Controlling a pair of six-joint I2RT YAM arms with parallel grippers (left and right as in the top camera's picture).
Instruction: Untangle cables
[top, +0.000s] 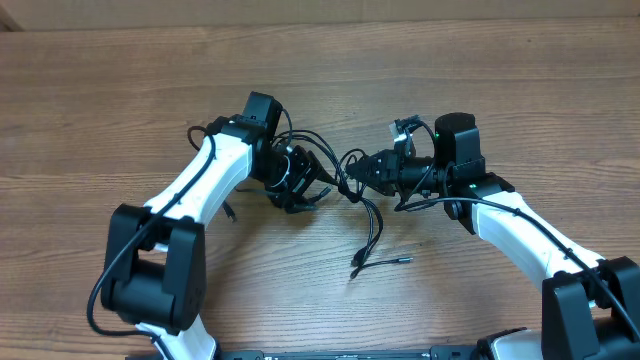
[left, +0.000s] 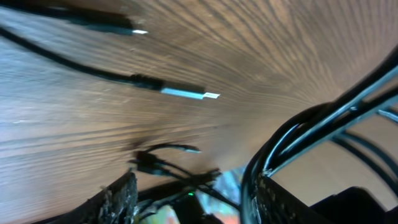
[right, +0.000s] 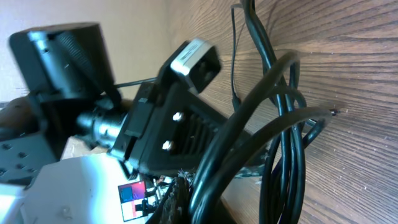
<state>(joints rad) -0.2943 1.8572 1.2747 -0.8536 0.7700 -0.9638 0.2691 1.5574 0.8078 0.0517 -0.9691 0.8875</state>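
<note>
The cables (top: 368, 225) are thin black cords in the middle of the worktop (top: 480, 80), between the two arms. A knotted clump sits up by the arm tips. Two loose tails run down toward the bottom of the frame.

The right jaws are shut tight and seem to pinch the clump. The left jaws are part way open. In the left wrist view the two fingers (left: 118, 199) stand apart with thin cords in the gap, but I cannot tell if they touch them.

The cords look light, soft and bendy, so they will likely flop and slide. The small plug (left: 180, 92) ends are hard. A good place to take hold is probably a loose tail close to the knot.
</note>
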